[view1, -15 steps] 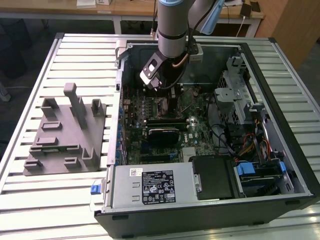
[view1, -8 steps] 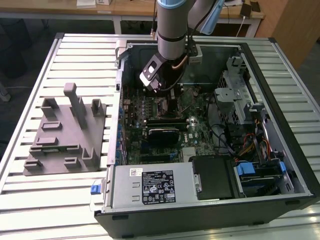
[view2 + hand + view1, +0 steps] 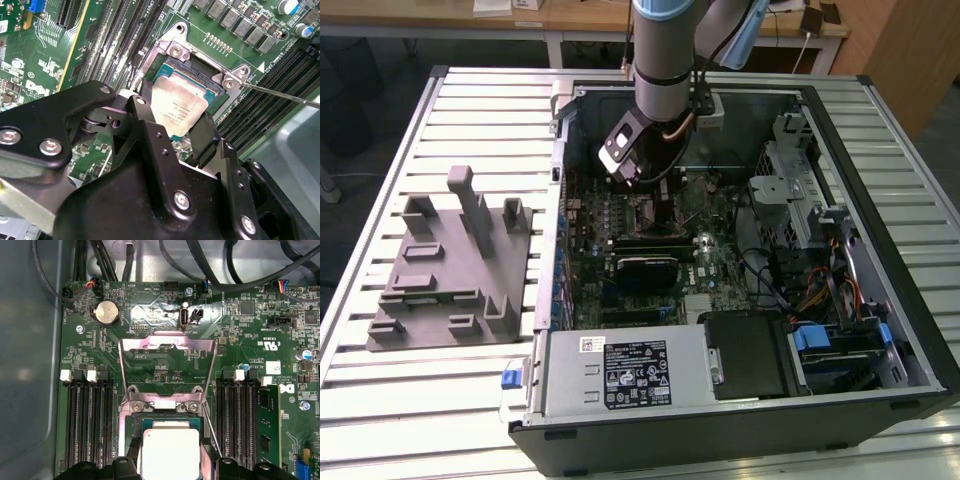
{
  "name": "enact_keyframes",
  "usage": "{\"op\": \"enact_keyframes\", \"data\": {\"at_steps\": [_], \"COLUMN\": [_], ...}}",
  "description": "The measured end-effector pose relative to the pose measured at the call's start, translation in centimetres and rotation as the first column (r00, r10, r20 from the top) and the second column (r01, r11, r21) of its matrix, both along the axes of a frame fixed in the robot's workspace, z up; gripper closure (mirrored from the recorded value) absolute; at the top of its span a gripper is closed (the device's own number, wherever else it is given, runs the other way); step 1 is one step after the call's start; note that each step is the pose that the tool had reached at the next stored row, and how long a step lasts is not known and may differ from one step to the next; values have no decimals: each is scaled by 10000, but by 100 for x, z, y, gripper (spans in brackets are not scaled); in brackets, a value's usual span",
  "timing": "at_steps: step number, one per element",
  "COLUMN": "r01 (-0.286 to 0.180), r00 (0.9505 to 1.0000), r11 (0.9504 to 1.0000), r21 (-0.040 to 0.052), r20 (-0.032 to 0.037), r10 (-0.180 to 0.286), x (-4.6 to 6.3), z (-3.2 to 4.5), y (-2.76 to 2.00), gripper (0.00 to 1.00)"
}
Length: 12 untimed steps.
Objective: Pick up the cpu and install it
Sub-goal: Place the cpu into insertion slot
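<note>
Now I'm pinching the cpu [image 3: 177, 102] by opposite edges in the gripper [image 3: 171, 122], its jaws narrowed onto it, so it is hanging flat over the socket [image 3: 197, 75]; beyond, the metal frame [image 3: 167, 341] is standing open to admit it.

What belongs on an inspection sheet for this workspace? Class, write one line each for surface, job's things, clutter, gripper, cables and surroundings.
Surface: slatted metal table carrying an open computer case lying on its side.
Job's things: cpu held over the CPU socket; the socket's load plate is raised.
Clutter: grey fixture block on the table, to the exterior view's left of the case.
Gripper: gripper shut on the cpu, reaching into the case.
Cables: black cables run past the motherboard edge; coloured wires by the drive bays.
Surroundings: wooden desks behind the table.
</note>
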<state>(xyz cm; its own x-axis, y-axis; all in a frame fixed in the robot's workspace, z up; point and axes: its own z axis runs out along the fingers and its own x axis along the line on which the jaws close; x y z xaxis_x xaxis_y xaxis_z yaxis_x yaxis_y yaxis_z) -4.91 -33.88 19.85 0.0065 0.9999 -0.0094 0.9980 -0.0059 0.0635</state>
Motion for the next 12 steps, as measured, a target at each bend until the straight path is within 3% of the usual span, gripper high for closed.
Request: {"op": "enact_keyframes", "data": {"at_steps": [12], "r01": [-11], "r00": [10000], "r11": [10000], "r21": [0], "r20": [-4], "r10": [11], "x": [-6], "z": [-35], "y": [23], "gripper": [46]}}
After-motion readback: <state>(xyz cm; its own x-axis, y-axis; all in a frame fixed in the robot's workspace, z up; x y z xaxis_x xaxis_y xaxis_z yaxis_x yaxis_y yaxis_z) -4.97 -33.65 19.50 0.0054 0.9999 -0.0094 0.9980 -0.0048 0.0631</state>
